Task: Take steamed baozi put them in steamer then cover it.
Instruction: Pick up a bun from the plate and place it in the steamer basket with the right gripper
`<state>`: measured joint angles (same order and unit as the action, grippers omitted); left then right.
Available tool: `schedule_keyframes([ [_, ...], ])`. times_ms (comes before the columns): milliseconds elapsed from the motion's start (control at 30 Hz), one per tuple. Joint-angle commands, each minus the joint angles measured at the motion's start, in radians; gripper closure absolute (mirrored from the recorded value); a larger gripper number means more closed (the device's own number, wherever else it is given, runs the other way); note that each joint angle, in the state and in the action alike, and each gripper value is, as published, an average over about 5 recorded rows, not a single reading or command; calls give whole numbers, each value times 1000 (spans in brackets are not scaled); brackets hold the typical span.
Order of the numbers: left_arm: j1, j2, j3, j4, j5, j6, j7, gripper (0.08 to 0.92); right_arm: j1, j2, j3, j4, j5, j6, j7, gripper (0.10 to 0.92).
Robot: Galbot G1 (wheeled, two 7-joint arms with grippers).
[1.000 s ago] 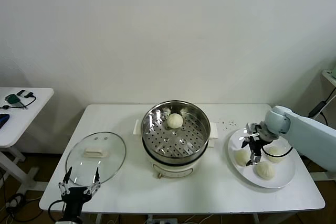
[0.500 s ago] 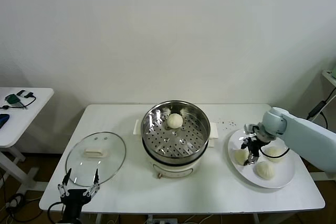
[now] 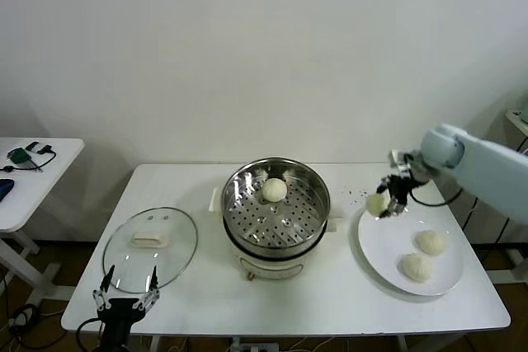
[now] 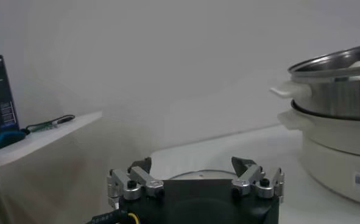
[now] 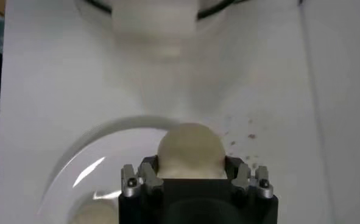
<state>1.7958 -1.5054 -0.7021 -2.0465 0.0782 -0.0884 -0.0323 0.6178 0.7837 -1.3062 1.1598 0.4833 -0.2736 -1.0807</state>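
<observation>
Baozi (image 3: 377, 204) round, in right gripper (image 3: 388, 206)

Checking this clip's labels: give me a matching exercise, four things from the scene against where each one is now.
Things:
1. glass lid
2. baozi in the right gripper
3. baozi on the perforated tray
4. left gripper

Places:
A. inside the steamer
B. lifted above the plate's near-steamer edge
C. flat on the table, left of the steamer
D. open, at the table's front left edge

Pairs: 1-C, 2-B, 3-A, 4-D
</observation>
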Motion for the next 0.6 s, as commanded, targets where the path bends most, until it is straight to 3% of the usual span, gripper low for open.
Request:
schedule_keyframes([
  [33, 3, 6, 23, -10, 17, 4, 3, 177, 296, 139, -169, 21, 243, -22, 13, 336],
  [300, -7, 62, 21, -9, 3, 0, 4, 177, 261, 307, -134, 47, 397, -101, 108, 338],
  [600, -21, 105, 27, 3, -11, 1, 10, 177, 138, 436, -128, 55, 405, -149, 190, 331],
])
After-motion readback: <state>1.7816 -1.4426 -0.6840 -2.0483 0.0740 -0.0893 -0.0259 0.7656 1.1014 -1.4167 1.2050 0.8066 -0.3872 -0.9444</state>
